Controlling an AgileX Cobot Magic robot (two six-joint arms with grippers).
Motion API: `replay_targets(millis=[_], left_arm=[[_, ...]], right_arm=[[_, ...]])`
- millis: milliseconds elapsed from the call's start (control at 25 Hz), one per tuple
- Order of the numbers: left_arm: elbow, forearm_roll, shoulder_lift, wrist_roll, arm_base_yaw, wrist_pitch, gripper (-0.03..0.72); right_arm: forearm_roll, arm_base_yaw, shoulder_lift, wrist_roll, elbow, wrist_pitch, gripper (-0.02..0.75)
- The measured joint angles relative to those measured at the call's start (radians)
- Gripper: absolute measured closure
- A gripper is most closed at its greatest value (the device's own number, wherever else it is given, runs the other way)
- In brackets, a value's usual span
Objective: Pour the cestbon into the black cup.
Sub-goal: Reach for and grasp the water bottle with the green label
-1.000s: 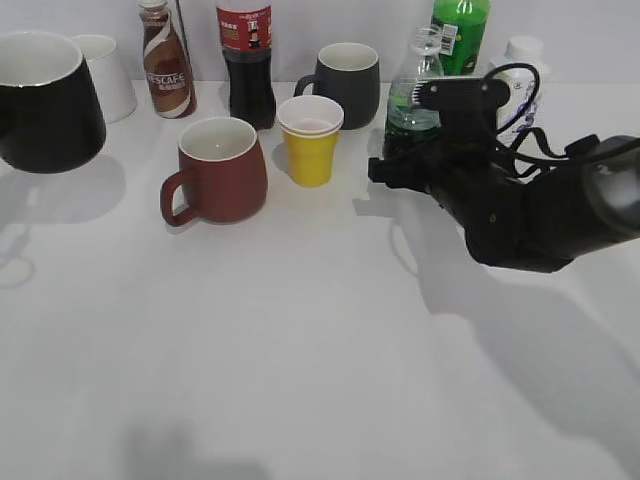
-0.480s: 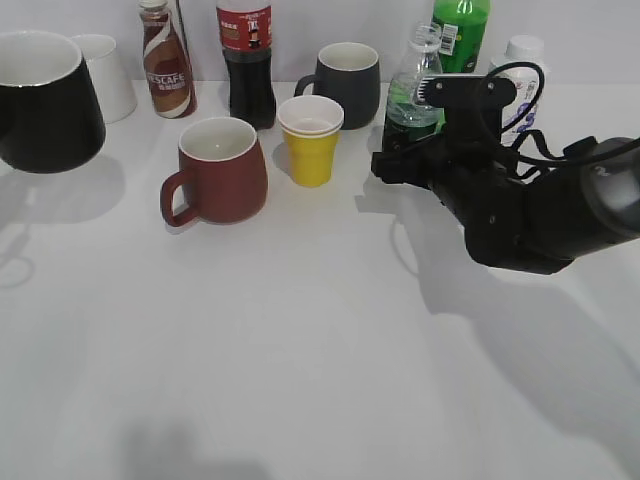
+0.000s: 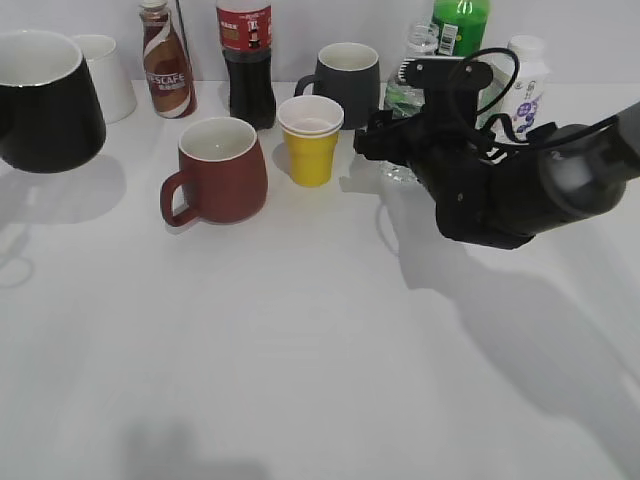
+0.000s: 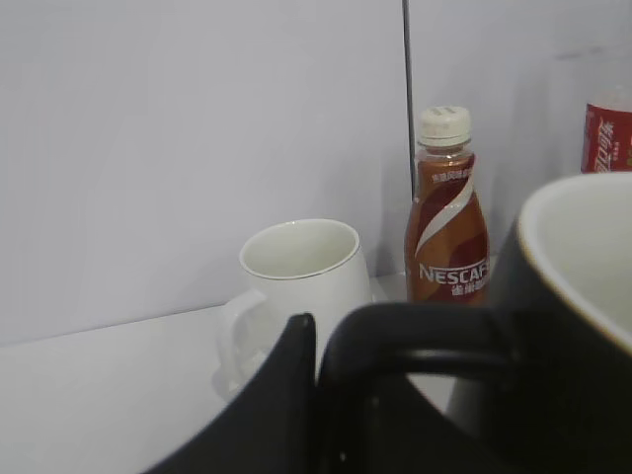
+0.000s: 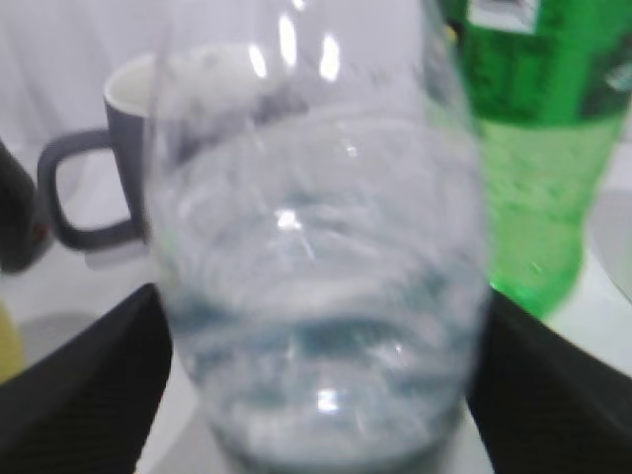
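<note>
The cestbon (image 3: 418, 50) stands at the back right, a clear bottle with no cap. It fills the right wrist view (image 5: 316, 296), blurred, between both black fingers. My right gripper (image 3: 392, 142) is closed on its lower body, fingers touching both sides (image 5: 321, 395). The black cup (image 3: 45, 100), glossy with a white inside, sits at the far left edge. In the left wrist view my left gripper (image 4: 326, 395) is shut on its loop handle (image 4: 425, 331). The left gripper is out of the exterior view.
A brown-red mug (image 3: 218, 168), a yellow paper cup (image 3: 311, 140) and a dark grey mug (image 3: 345, 82) stand mid-table. At the back are a Nescafe bottle (image 3: 166, 60), cola bottle (image 3: 246, 60), white mug (image 3: 105, 75), green soda bottle (image 3: 460, 30) and white bottle (image 3: 522, 70).
My right arm has moved left and toward the back, its fingers closing in around the cestbon, which shifted slightly left. The black cup has stayed in place.
</note>
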Motion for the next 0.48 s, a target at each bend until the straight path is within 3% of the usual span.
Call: replay_targets(millis=[120, 320, 480], left_arm=[[0.0, 0.0, 0.0, 0.0, 0.0, 0.0, 0.651], [0.0, 0.074, -0.016, -0.003, 0.0, -0.003, 0.651], [0.0, 0.186, -0.064, -0.11, -0.018, 0.015, 0.651]], right_arm=[[0.002, -0.004, 0.022, -0.027, -0.01, 0.0, 0.278], [0.003, -0.004, -0.015, -0.082, 0.025, 0.013, 0.28], [-0.08, -0.004, -0.169, -0.106, 0.125, 0.161, 0.28]])
